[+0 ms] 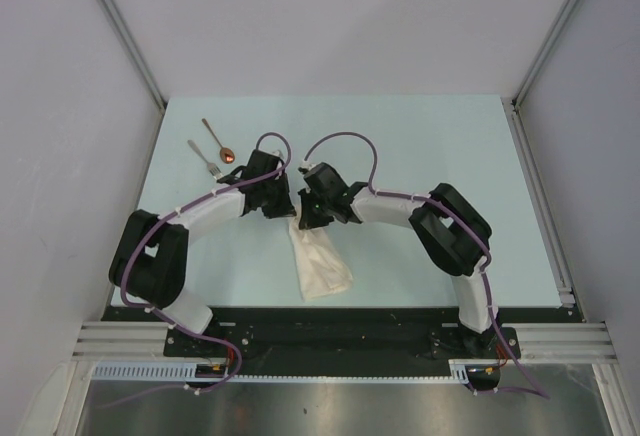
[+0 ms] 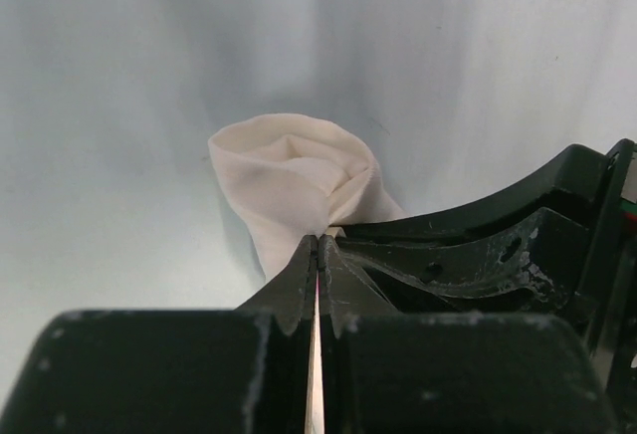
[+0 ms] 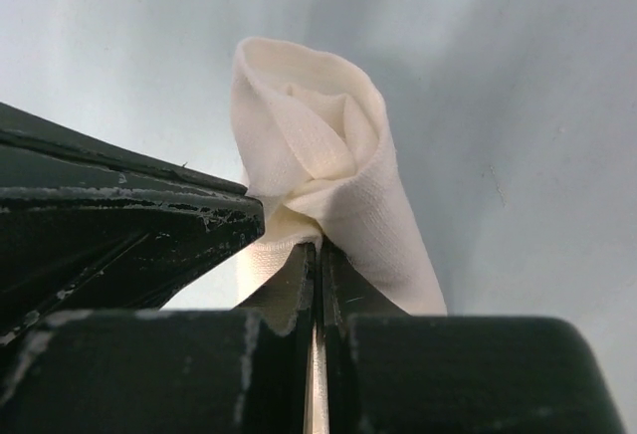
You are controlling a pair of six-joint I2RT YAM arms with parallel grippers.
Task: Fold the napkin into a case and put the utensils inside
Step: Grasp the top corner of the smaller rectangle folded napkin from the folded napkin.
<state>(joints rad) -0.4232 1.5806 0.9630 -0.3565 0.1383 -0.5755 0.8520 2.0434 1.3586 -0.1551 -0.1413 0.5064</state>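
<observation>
The white napkin (image 1: 320,261) is pinched tight by the left pincer (image 2: 318,245) and the right pincer (image 3: 317,247), and the fork (image 1: 203,158) and spoon (image 1: 216,139) are laid on the desk (image 1: 430,146).

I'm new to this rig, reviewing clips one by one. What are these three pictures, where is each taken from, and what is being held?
Two black robot arms are bolted at the near edge of a pale table. The wide picture looks down from above and behind them; the other two come from a camera on each wrist, looking past its own claw. The left claw and right claw are both shut on the far end of a cream napkin, bunched into a loose roll. A silver fork and a copper-bowled spoon lie untouched on the table's far left.
</observation>
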